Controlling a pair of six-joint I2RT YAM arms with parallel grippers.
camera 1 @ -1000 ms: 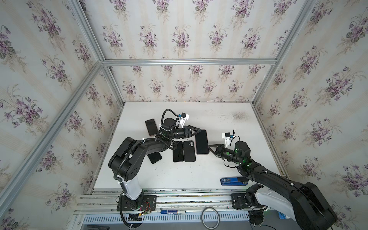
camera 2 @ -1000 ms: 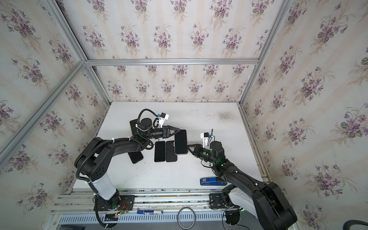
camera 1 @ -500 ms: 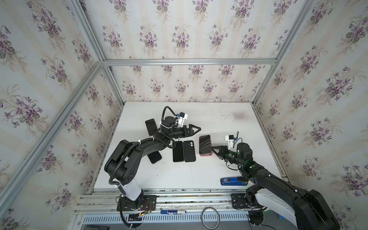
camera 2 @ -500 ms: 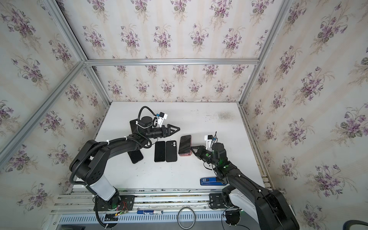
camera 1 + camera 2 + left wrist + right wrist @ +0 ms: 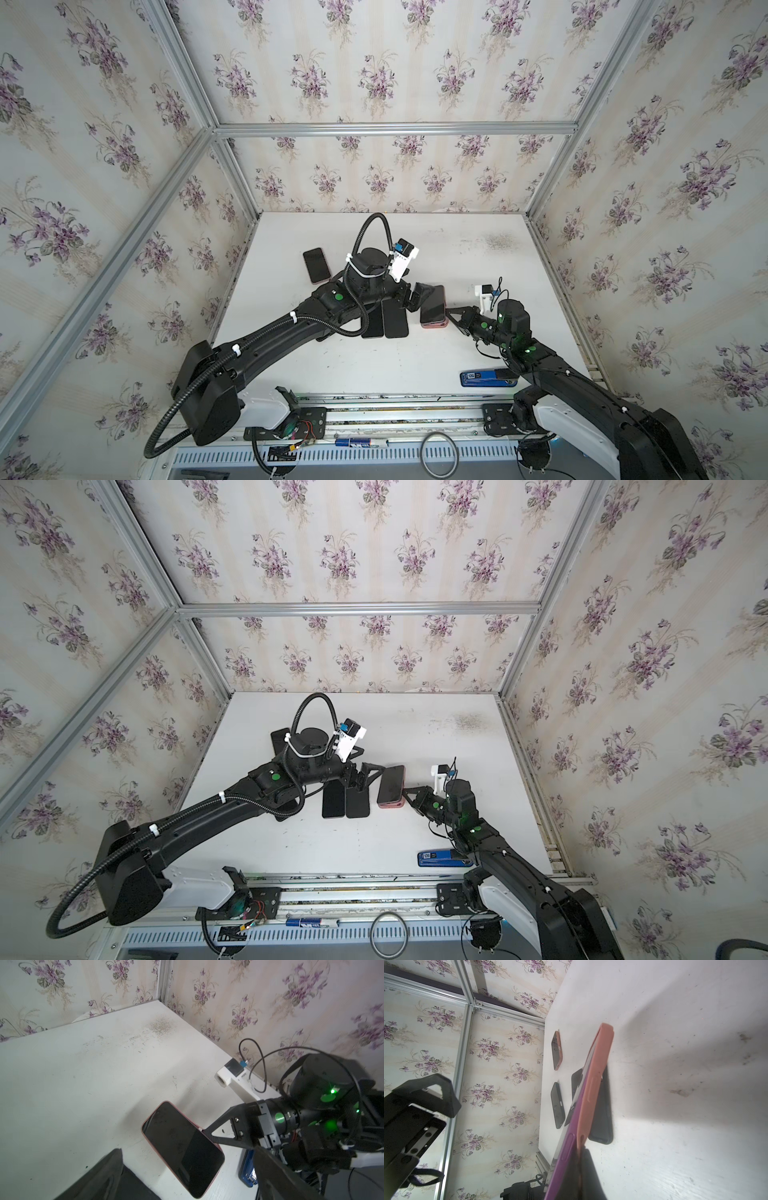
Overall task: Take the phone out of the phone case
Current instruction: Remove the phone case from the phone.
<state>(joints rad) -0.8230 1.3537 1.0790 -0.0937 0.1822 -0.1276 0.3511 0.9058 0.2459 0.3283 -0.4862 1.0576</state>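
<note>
Right wrist view shows the pink case edge-on with the purple phone in it. Near the fingers the phone's side stands clear of the case's lip, and the rest sits inside. The right gripper is pinched tight on the right long side of the case, holding it tilted over the table, just beside two black phones lying flat. The left gripper stands spread wide at the far end, gripping nothing. Another cased phone lies well apart toward the back wall. A second ago the left gripper was pinching the phone's far end. It has since let go, drawn back, and come close to that end again.
</note>
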